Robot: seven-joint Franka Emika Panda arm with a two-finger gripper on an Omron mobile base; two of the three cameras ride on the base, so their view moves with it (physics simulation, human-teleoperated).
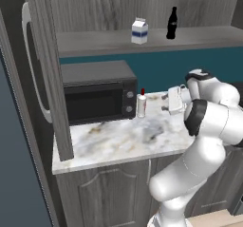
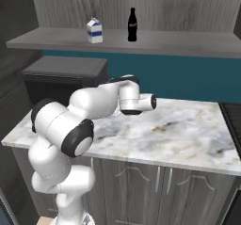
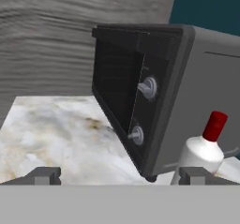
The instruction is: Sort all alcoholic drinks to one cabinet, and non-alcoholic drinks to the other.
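Bottle [image 1: 141,105] with a red cap stood upright on the marble counter [image 1: 118,140] in the left base view, just beyond the gripper [image 1: 166,102] and beside the microwave [image 1: 97,94]; above, on the shelf [image 1: 95,42], the milk carton [image 1: 139,31] and cola bottle [image 1: 172,23] stood near each other. The right base view showed carton [image 2: 94,30] and cola [image 2: 132,25] up above the arm. In the hand view the fingertips [image 3: 44,175] stood wide apart, empty, the bottle [image 3: 202,150] close ahead by one tip.
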